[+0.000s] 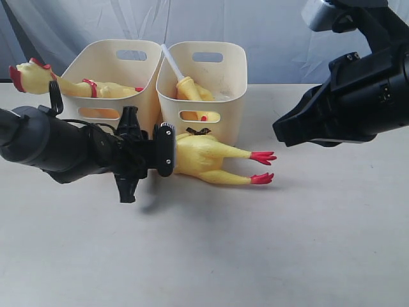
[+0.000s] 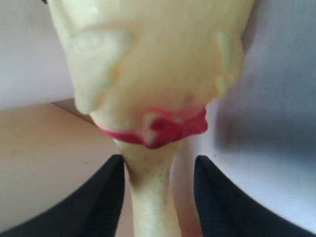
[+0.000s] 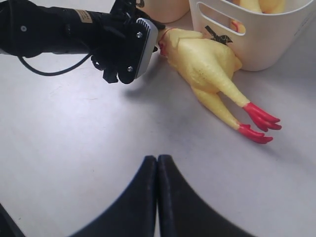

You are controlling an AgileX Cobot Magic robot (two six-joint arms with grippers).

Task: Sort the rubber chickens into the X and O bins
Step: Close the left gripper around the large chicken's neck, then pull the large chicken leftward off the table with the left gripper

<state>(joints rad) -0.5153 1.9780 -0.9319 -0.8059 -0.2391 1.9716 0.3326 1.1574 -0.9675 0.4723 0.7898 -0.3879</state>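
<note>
One rubber chicken (image 1: 214,160) lies on the table in front of the right cream bin (image 1: 233,96), red feet pointing right. My left gripper (image 1: 165,150) stands open around its neck just below the red band (image 2: 163,126); one finger (image 2: 106,192) is against the neck and the other stands apart. A second chicken (image 1: 70,86) hangs over the left bin's (image 1: 96,57) rim, head outside. A third chicken (image 1: 192,89) lies inside the right bin. My right gripper (image 1: 279,131) hovers shut and empty to the right. A black mark (image 3: 217,35) on the right bin is partly hidden.
A pale stick (image 1: 171,61) leans up out of the right bin. The two bins stand side by side at the back of the pale table (image 1: 255,256), against a grey curtain. My left arm (image 1: 51,147) stretches low across the table's left side.
</note>
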